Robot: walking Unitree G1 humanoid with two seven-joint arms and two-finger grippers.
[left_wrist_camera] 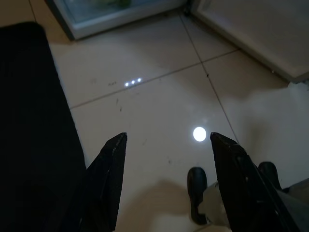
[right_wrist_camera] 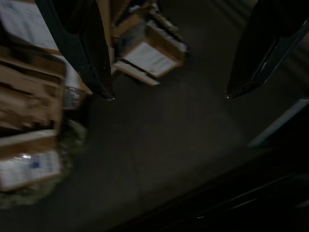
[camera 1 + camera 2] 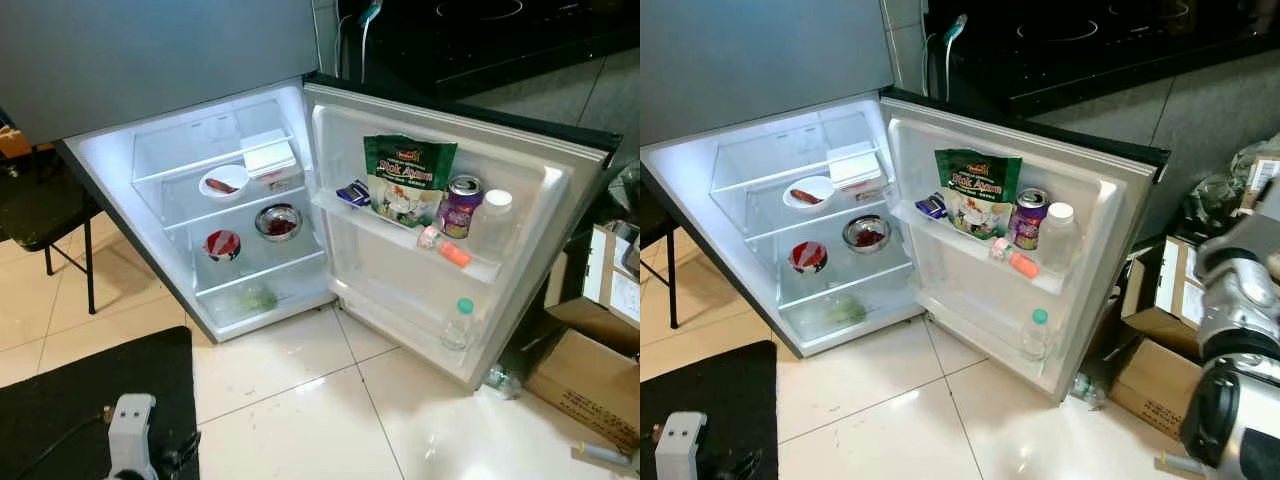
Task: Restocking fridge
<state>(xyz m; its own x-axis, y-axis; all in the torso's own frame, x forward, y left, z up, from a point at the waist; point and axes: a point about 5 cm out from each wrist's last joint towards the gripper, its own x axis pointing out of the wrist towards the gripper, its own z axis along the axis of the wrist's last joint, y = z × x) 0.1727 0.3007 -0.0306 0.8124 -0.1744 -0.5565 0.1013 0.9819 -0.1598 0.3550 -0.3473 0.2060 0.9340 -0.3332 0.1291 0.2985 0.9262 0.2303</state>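
The small fridge point(image 3: 262, 318) stands open and lit, its door point(image 3: 400, 290) swung out to the right. On its shelves are a white bowl point(image 3: 223, 183), a white box point(image 3: 270, 158), a metal bowl point(image 3: 279, 221) and a red-topped bowl point(image 3: 222, 244), with greens point(image 3: 255, 297) at the bottom. The door's upper shelf holds a green snack bag point(image 3: 408, 178), a purple can point(image 3: 460, 205) and a white-capped bottle point(image 3: 492, 222). A green-capped bottle point(image 3: 459, 325) stands in the lower shelf. My left gripper point(image 1: 168, 135) hangs open above the floor tiles, holding nothing. My right gripper point(image 2: 169, 96) is open and holds nothing, over a dim floor beside boxes.
A black mat point(image 3: 90, 400) lies on the floor at the lower left. Cardboard boxes point(image 3: 590, 380) crowd the right side, and a bottle point(image 3: 500, 380) lies by the door's corner. A dark chair point(image 3: 50, 215) stands to the fridge's left. My right arm point(image 3: 1235, 390) shows at the right edge.
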